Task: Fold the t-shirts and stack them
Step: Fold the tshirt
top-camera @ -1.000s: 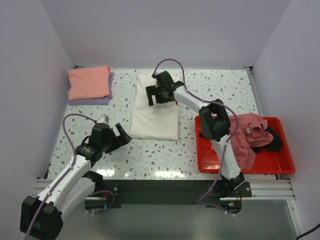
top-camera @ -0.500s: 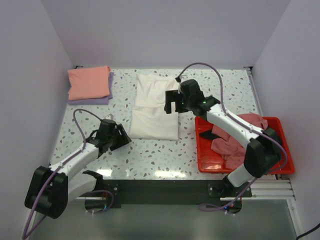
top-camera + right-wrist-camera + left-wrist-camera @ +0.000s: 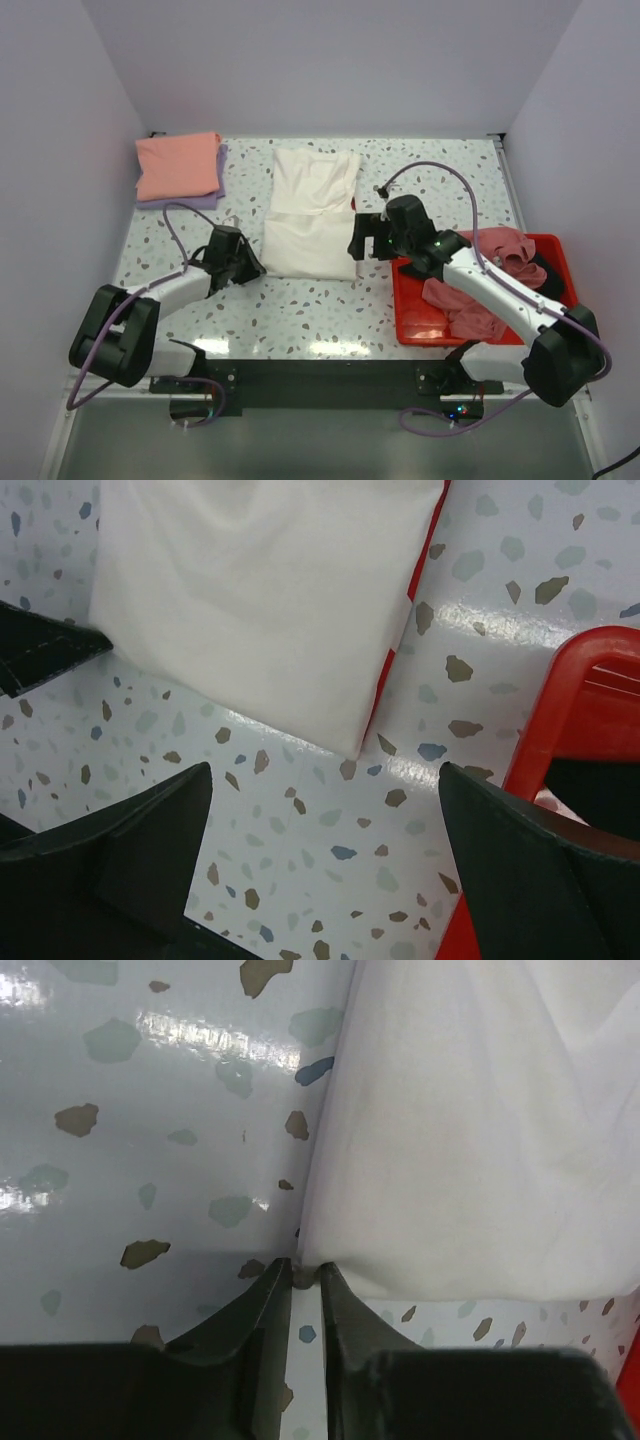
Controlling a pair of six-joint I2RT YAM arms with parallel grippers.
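Shirt (image 3: pixel 310 212), cream, folded into a long smooth rectangle, lies mid-bench. Your left gripper (image 3: pixel 303 1275) is pinched narrow on its near-left corner; your right gripper (image 3: pixel 335 830) hangs wide above its near-right corner.

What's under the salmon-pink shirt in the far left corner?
A lavender shirt lies under the salmon-pink shirt; only a strip along its near and right edges shows. The rest is covered, so anything beneath that cannot be seen.
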